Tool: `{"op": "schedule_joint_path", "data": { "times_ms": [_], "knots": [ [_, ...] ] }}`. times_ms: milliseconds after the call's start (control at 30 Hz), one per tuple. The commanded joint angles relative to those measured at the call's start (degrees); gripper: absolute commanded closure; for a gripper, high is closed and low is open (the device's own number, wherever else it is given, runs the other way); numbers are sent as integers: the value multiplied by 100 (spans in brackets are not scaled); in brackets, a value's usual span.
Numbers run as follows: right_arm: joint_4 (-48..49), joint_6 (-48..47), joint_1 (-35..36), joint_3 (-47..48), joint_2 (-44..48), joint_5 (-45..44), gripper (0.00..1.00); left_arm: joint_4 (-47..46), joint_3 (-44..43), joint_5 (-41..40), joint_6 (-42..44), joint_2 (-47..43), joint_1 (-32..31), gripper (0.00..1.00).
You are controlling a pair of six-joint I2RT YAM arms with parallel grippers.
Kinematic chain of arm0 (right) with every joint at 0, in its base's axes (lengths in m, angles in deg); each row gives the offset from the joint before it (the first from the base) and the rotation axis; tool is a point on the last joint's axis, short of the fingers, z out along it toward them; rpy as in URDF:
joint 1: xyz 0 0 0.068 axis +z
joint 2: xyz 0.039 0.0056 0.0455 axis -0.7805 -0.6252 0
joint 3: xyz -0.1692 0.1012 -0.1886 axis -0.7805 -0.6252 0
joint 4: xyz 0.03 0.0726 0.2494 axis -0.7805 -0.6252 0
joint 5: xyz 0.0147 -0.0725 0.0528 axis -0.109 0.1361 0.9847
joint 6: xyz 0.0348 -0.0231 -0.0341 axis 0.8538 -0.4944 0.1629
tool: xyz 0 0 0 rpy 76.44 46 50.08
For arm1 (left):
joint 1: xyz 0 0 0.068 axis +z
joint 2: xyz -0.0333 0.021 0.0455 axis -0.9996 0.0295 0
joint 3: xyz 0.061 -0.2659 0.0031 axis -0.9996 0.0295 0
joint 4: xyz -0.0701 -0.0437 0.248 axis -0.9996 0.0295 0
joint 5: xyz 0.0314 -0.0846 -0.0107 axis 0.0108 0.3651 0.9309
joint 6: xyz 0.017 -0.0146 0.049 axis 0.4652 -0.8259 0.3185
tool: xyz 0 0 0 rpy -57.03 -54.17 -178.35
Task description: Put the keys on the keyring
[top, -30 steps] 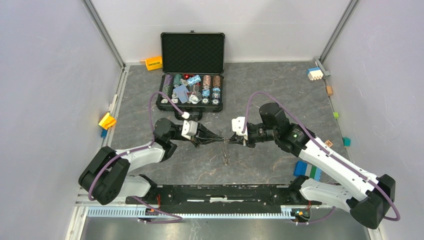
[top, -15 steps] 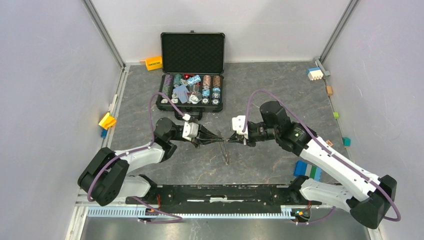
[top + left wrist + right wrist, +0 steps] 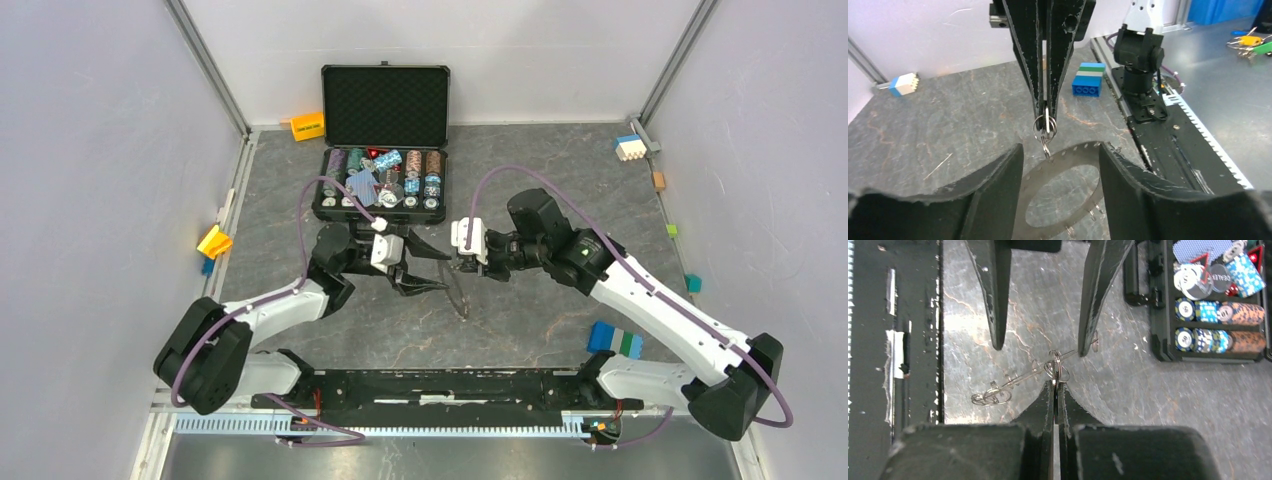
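1. Your left tool (image 3: pixel 446 272) stands wide open and grips nothing. If it closes off-centre, it could knock the keyring (image 3: pixel 1073 153) askew.
2. The keyring is flat, grey and toothed, and it hangs between the left tool's fingers.
3. Your right tool (image 3: pixel 1045 112) is clenched on the keyring (image 3: pixel 1044 125). That tiny pinch may slip and drop everything onto the desk (image 3: pixel 948 125).
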Motion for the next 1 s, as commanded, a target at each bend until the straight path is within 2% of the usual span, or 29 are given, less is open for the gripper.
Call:
{"op": "schedule_joint_path", "data": {
  "times_ms": [0,133,400,467,567,733,833,967],
  "knots": [
    [-517,-371,-7,634,-12,-775,100,418,-317,-160,206,-273,133,30],
    [-889,-604,-6,944,-46,-1338,100,577,-296,-246,270,-498,316,17],
    [-959,-984,-5,855,-177,-2317,100,950,-326,-466,340,-827,680,12],
    [-954,-1024,-9,832,-314,-2508,100,1631,-573,-539,412,-833,729,10],
    [-935,-1012,-23,853,-522,-2571,100,2266,-856,-797,455,-839,729,8],
    [-827,-981,-120,869,-869,-2423,100,2068,-775,-1123,337,-933,738,5],
    [-805,-1091,-390,740,-1061,-2332,100,2004,-712,-1232,286,-960,746,0],
    [-838,-1420,-903,491,-1265,-2330,100,2006,-740,-1267,205,-913,746,0]
  ]
}}
